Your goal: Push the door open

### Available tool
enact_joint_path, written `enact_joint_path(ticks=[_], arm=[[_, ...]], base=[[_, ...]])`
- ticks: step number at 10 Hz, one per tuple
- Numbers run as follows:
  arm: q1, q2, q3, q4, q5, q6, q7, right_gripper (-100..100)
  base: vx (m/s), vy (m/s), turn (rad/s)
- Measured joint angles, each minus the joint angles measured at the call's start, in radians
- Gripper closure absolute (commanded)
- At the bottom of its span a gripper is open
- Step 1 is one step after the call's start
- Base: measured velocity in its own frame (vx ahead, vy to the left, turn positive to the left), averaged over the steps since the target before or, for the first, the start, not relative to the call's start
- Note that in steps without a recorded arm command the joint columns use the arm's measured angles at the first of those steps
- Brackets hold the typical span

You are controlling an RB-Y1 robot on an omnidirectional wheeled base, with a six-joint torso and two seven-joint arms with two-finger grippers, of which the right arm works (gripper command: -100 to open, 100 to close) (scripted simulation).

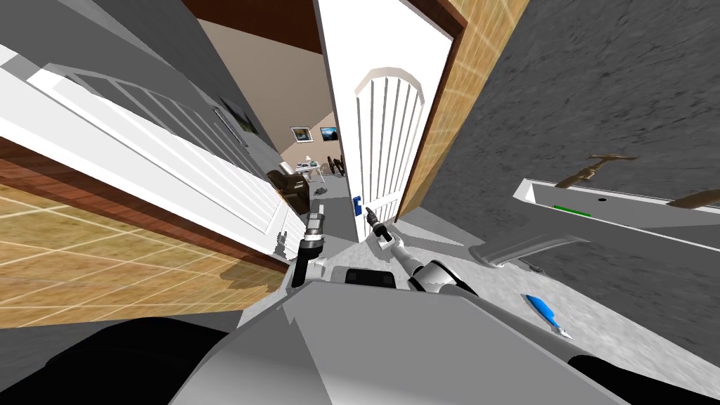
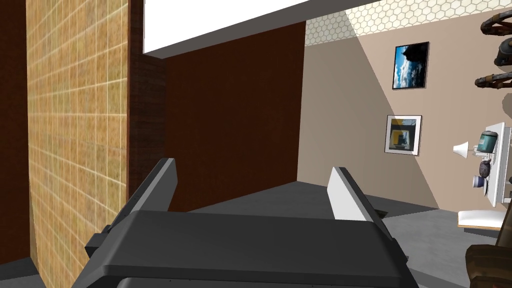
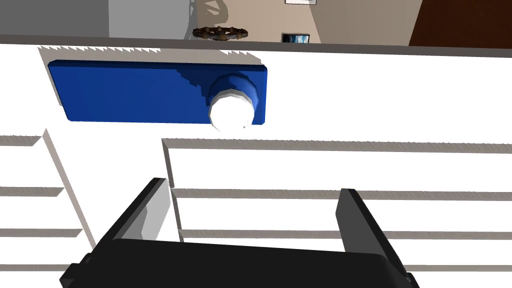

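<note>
Tiled walls (image 1: 105, 239) flank white door (image 1: 385, 140), centre frame, ajar; right gripper (image 3: 252, 189) spread near blue plate (image 3: 140, 92); left gripper (image 2: 252, 166) spread.

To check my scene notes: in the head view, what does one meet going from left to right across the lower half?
From the left: left hand → blue plate on the white door → right hand → blue tool.
</note>
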Motion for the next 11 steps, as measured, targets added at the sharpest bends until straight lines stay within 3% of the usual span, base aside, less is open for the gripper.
enact_joint_path(ticks=[2,5,6,8,11], arm=[[-0.039,0.009,0.011,0.072,0.001,-0.013,-0.008,-100],[-0.058,0.018,0.022,0.104,0.003,-0.005,-0.014,-100],[-0.067,0.002,0.019,0.129,0.002,-0.019,-0.014,-100],[-0.051,-0.030,0.019,0.098,0.003,-0.005,-0.012,-100],[-0.056,-0.032,0.011,0.107,0.000,-0.006,-0.007,-100]], base=[[0.076,-0.083,0.060],[0.059,-0.016,0.022],[0.157,0.101,0.023],[0.157,0.112,0.017],[0.186,0.096,0.026]])
